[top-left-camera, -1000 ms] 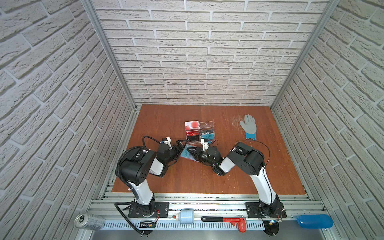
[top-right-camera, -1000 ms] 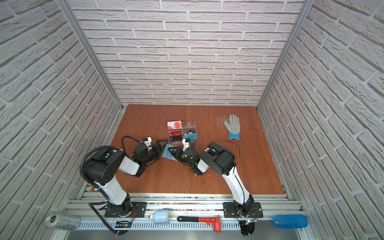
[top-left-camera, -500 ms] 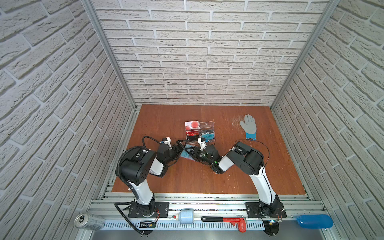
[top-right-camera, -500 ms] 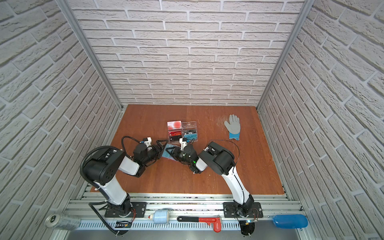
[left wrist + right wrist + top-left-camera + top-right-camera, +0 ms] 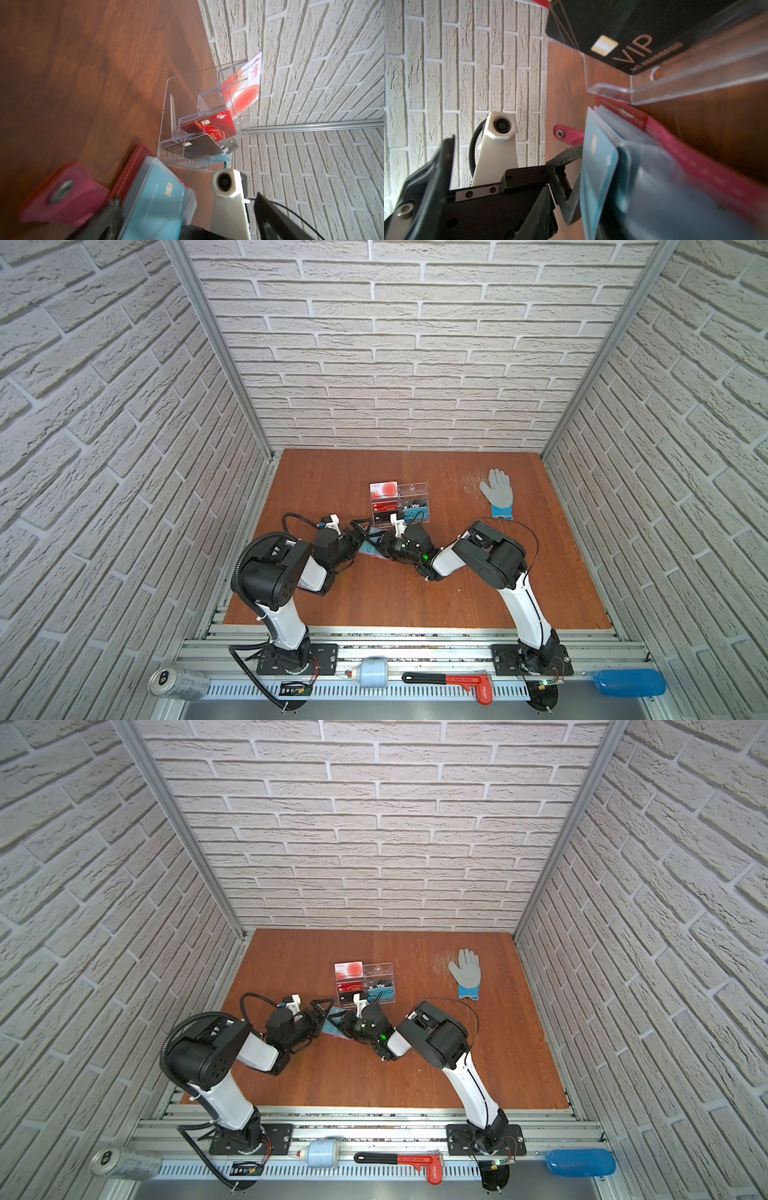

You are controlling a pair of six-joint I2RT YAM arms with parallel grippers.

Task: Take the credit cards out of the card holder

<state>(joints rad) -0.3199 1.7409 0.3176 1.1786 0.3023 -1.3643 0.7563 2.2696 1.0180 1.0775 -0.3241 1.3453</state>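
The card holder [image 5: 133, 164] is lying open on the table [image 5: 374, 597], right up against the front of the clear acrylic stand [image 5: 166, 116]. One of the credit cards [image 5: 158, 199], a teal one, is sticking out of its plastic sleeves. The left gripper [image 5: 362, 536] is spread wide, with one finger [image 5: 566, 158] parked at that card's edge. The right gripper [image 5: 380, 545] is down on the holder from the opposite side, but nothing is pinched.

The step looks like getting a grip on that card. The card's flat faces should be squeezed near the exposed end, and only the card, not the sleeve with it. Since it's thin and slick, the jaws should be fully closed before anything is pulled. It's best drawn straight along the sleeve and away from the stand, which could easily get bumped. The holder needs to be pinned down, or it'll probably just be dragged along.
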